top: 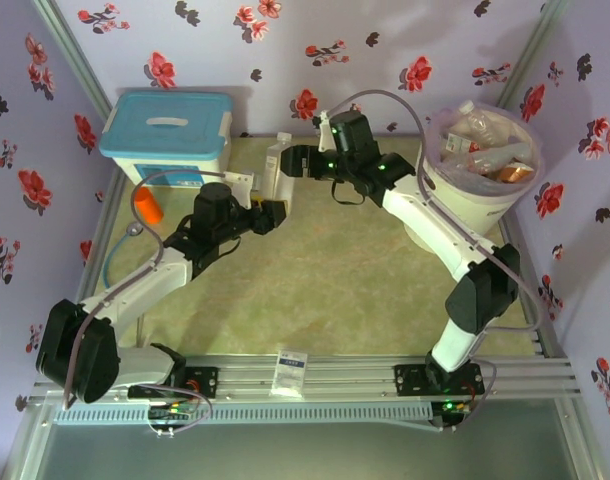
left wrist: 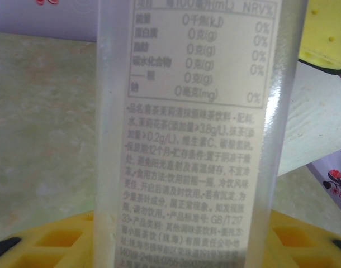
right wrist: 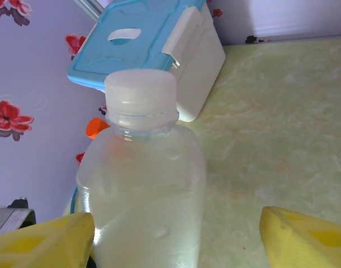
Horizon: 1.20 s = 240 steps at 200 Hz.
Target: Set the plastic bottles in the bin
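Note:
A cloudy clear plastic bottle [top: 276, 162] with a white cap is held upright in the air above the back middle of the table. Its printed label [left wrist: 193, 139] sits close in the left wrist view, between the yellow fingers [left wrist: 47, 240]. My left gripper [top: 271, 208] is shut on the bottle's lower part. My right gripper [top: 294, 159] is open around the bottle's shoulder [right wrist: 142, 184]; its left finger touches the bottle and its right finger [right wrist: 304, 237] stands well apart. The white bin [top: 477, 205] at the back right holds several bottles [top: 483, 140].
A white box with a light-blue lid [top: 165, 135] stands at the back left, also in the right wrist view [right wrist: 154, 39]. An orange cylinder [top: 148, 207] lies in front of it. A small white card [top: 290, 370] rests on the near rail.

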Available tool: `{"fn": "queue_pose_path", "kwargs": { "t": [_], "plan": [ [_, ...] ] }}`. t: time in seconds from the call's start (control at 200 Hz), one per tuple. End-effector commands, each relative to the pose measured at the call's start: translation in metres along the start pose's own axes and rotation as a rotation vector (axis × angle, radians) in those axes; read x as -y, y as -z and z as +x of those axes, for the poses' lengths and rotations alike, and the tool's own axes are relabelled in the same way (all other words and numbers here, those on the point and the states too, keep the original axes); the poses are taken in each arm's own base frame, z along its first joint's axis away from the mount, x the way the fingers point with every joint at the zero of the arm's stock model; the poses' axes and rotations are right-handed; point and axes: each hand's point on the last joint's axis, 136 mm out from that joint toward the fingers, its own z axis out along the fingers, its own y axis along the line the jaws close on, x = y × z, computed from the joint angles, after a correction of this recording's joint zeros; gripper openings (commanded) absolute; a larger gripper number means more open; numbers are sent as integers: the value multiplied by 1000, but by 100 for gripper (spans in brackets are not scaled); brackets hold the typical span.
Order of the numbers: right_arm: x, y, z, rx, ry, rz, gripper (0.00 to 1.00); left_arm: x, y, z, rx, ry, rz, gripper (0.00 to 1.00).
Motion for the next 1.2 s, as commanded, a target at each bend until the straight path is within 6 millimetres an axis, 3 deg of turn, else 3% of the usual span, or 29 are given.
{"fn": "queue_pose_path", "kwargs": {
  "t": [0.0,0.25,0.495,0.59,0.75,0.835,0.885,1.035,1.12,1.195],
  "plan": [
    [-9,-9,-7,19,20,-24,78,32,1,-12,39,-76,115,25],
    [-15,-3,-19,48,24,-42,85,31,-1,-10,33,-83,112,25],
    [-10,-9,-11,7,4,-32,64,33,0,-13,45,-83,119,27],
    [-10,-11,-9,7,-9,-37,63,32,0,-12,50,-78,118,31],
    [-12,-7,-15,22,4,-35,57,31,1,-14,59,-73,115,47],
    [-15,-2,-22,35,24,-31,56,29,4,-14,70,-74,101,67],
    [-17,4,-28,49,44,-23,55,27,6,-15,80,-71,96,77],
    [-14,24,-51,103,84,6,51,19,15,-16,91,-45,79,88],
    [-9,49,-72,159,122,46,48,14,24,-17,102,-38,63,89],
    [-1,84,-98,229,177,124,46,8,34,-17,106,-39,43,89]
  ]
}}
